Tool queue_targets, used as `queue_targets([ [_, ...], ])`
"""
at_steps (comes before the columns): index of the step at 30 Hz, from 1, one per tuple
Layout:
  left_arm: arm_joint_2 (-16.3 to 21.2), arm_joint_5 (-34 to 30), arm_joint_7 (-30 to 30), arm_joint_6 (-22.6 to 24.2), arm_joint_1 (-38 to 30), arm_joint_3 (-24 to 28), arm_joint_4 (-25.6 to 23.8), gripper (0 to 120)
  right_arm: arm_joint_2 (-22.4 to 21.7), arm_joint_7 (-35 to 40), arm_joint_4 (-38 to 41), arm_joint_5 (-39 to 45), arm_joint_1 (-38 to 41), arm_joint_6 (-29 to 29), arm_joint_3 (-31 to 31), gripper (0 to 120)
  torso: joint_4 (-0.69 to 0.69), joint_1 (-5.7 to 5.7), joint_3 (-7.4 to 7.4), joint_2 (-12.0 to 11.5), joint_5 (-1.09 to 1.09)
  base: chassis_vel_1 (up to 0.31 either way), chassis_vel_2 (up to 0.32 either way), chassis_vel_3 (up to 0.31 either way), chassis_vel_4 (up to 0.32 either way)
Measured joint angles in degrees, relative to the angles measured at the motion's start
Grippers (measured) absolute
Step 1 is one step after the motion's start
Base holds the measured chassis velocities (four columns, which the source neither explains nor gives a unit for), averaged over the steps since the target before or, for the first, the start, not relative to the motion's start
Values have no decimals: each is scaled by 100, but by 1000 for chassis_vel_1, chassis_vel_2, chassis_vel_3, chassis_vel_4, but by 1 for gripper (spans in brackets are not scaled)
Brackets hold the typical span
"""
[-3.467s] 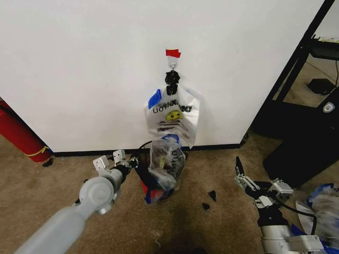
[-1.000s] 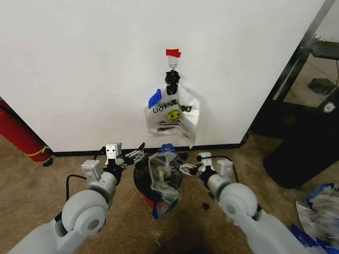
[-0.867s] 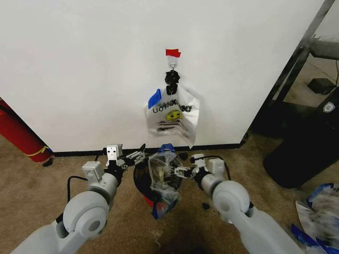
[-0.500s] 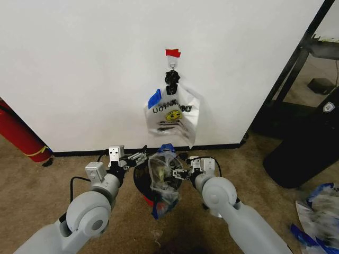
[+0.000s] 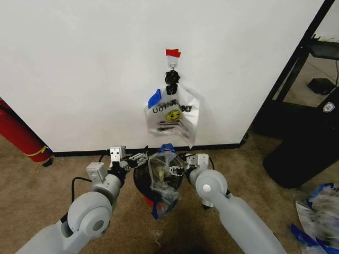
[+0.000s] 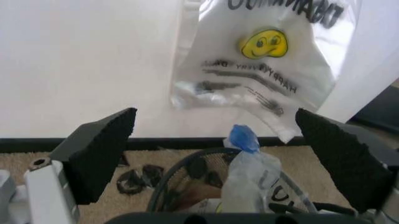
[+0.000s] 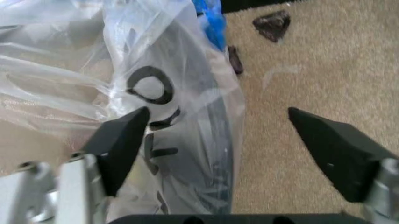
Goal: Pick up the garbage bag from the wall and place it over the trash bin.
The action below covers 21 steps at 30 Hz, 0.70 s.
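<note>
Head view: garbage bag (image 5: 163, 174) draped on trash bin (image 5: 141, 179), lower centre of frame; right gripper (image 5: 177, 169), out at lower right moments ago, now at bag's right side; left gripper (image 5: 139, 157) at bin's left rim; bag looks ready for spreading

Left wrist view: left fingers (image 6: 100, 151) wide apart, empty; white smiley bag (image 6: 262, 56) on wall (image 6: 81, 60), upper frame

Right wrist view: right fingers (image 7: 118, 142) wide, clear film between, not pinched; carpet (image 7: 281, 93) at right

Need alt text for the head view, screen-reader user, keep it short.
Both arms reach toward a black trash bin on the carpet, the left gripper and right gripper open on either side of a clear garbage bag draped over it. Behind, a white smiley-face shopping bag hangs from a hook on the wall.
</note>
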Motion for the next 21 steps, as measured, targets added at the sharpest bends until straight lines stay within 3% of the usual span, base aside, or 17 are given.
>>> queue_targets([
  [3,-6,-10,0,0,0,11,3,100,18,111,-10,89,18,0,-30,77,0,0,0,0,0,0,0,0,0],
  [7,-43,-16,-5,2,8,53,36,100,72,474,-12,384,74,1,-90,57,0,0,0,0,0,0,0,0,0],
  [17,-60,-54,-13,10,-11,86,48,100,125,749,-31,636,186,3,-141,27,0,0,0,1,0,0,0,0,0],
  [21,-55,-59,-21,19,-16,87,49,100,151,790,-75,747,207,5,-128,10,0,0,0,1,0,0,0,0,0],
])
